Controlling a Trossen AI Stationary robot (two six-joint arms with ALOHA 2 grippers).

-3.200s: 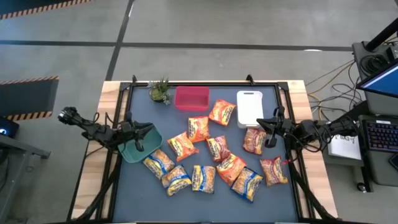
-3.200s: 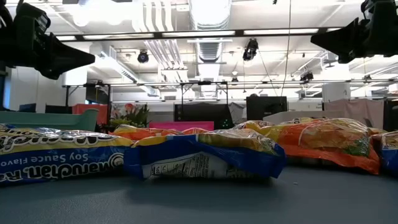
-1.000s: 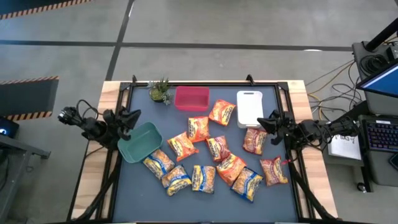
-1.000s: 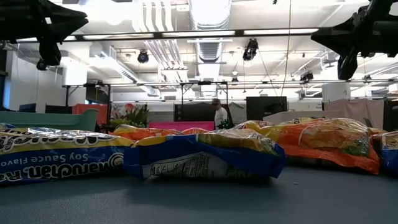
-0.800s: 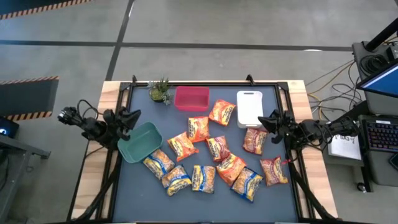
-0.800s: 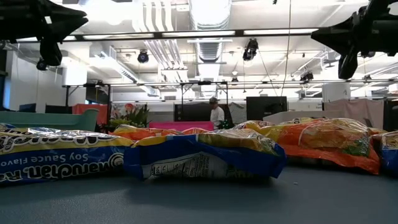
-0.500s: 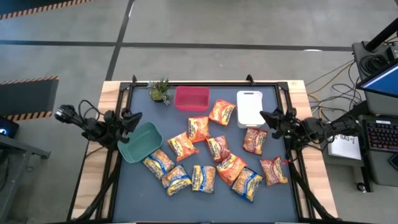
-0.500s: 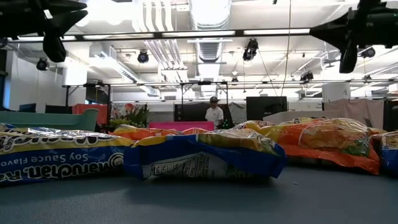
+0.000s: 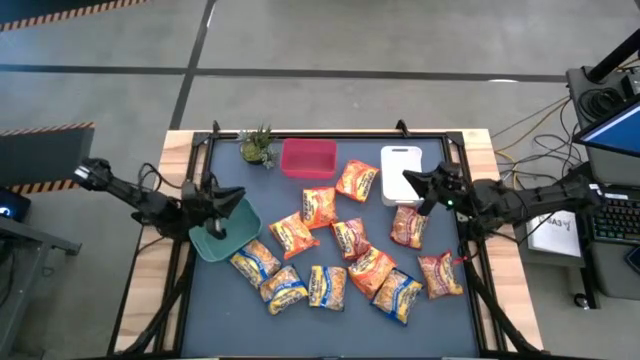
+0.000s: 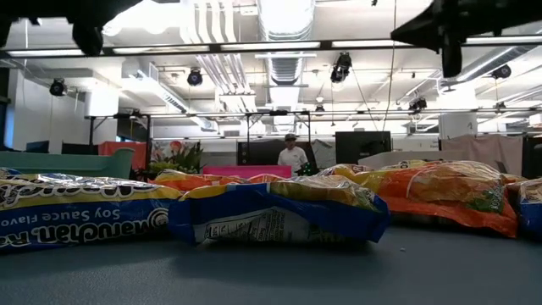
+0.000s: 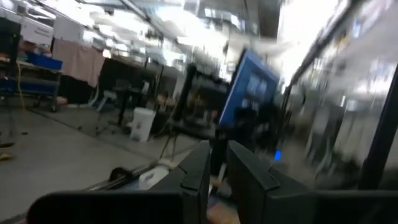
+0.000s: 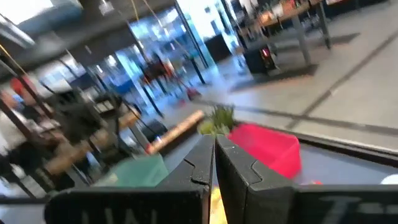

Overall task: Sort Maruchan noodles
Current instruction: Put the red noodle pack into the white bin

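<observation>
Red bin at 12 o'clock of Maruchan noodles; teal bin at 9. Left gripper nearly pressed together, right gripper pressed together, both empty.

Overhead, straight down on the whole table. Low, level at table-top, close behind the noodle packets — facing twelve o'clock. Wrist views forward past own fingers; red bin shared with overhead.

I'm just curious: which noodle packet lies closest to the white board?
The dark red packet just below the white board, under the right gripper, almost touching the board's near edge. The other packets lie farther off.
</observation>
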